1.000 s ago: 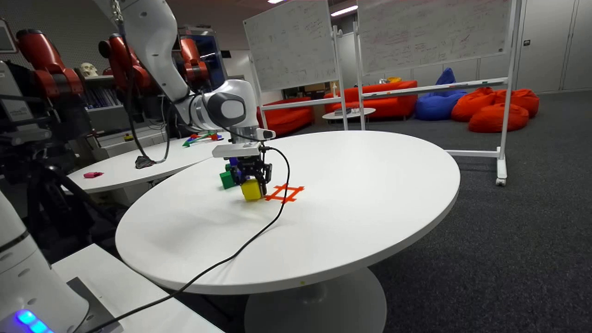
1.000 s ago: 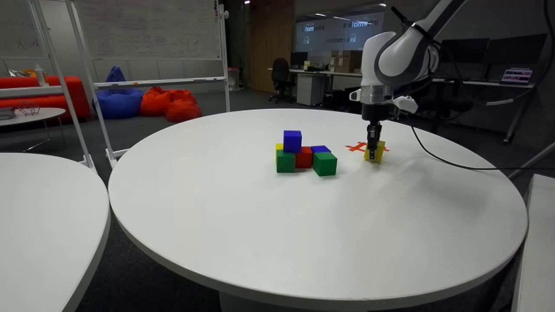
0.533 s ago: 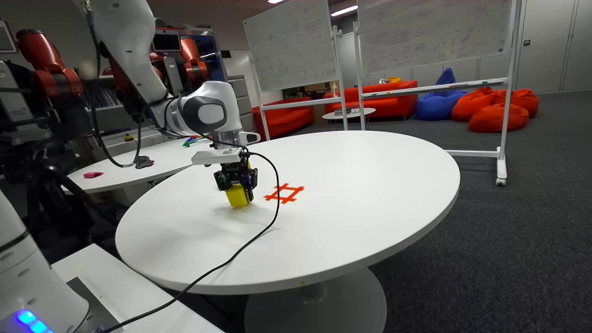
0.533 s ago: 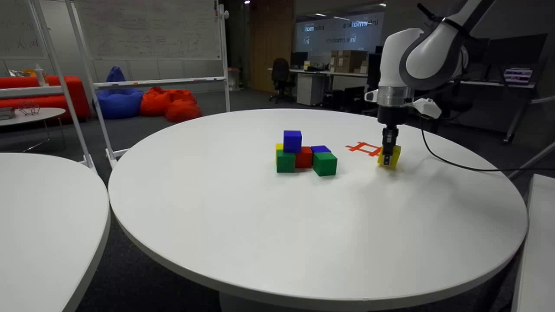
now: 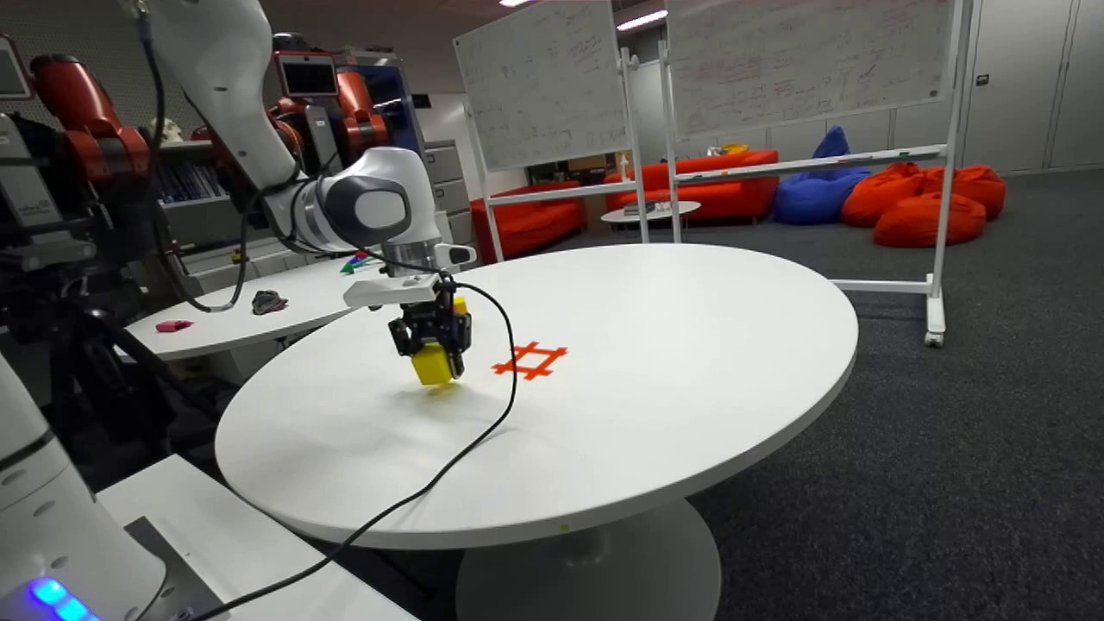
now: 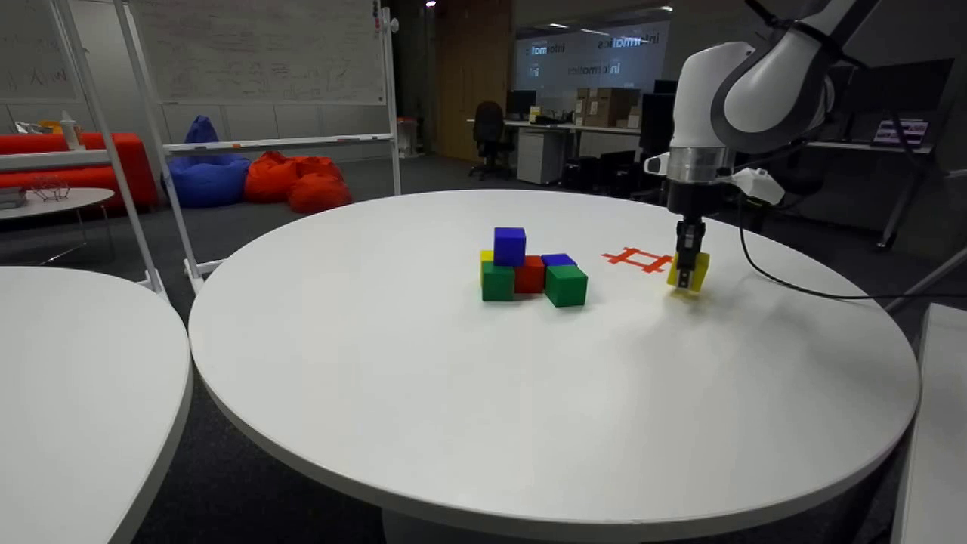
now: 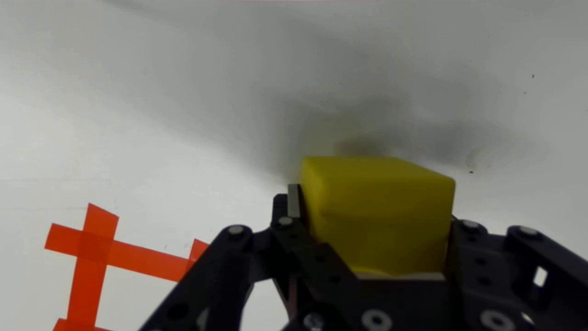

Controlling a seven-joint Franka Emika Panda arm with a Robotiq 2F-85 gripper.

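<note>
My gripper (image 7: 373, 207) is shut on a yellow cube (image 7: 381, 216), with one finger on each side of it. The cube (image 5: 431, 365) hangs slightly tilted just above the white table, and a yellowish reflection shows beneath it. Beside it lies a square of orange-red tape (image 7: 92, 246) stuck on the tabletop; the held cube (image 6: 700, 272) is outside that outline. In an exterior view a cluster of blocks stands farther off: a blue cube (image 6: 509, 246) on top, a green cube (image 6: 498, 283), a red cube (image 6: 529, 275) and another green cube (image 6: 566, 285). The gripper mostly hides this cluster in the opposite exterior view.
A round white table (image 5: 673, 414) carries everything. A black cable (image 5: 448, 466) runs from the wrist across the tabletop to the robot base. Behind the green cubes a second blue block (image 6: 559, 260) and a yellow block (image 6: 486, 261) peek out. Another white table (image 6: 83, 393) adjoins.
The gripper has carried the yellow cube away from the tape square, toward the robot base, slowing lately. The cube now hangs a little higher off the table. The block cluster has stayed put.
</note>
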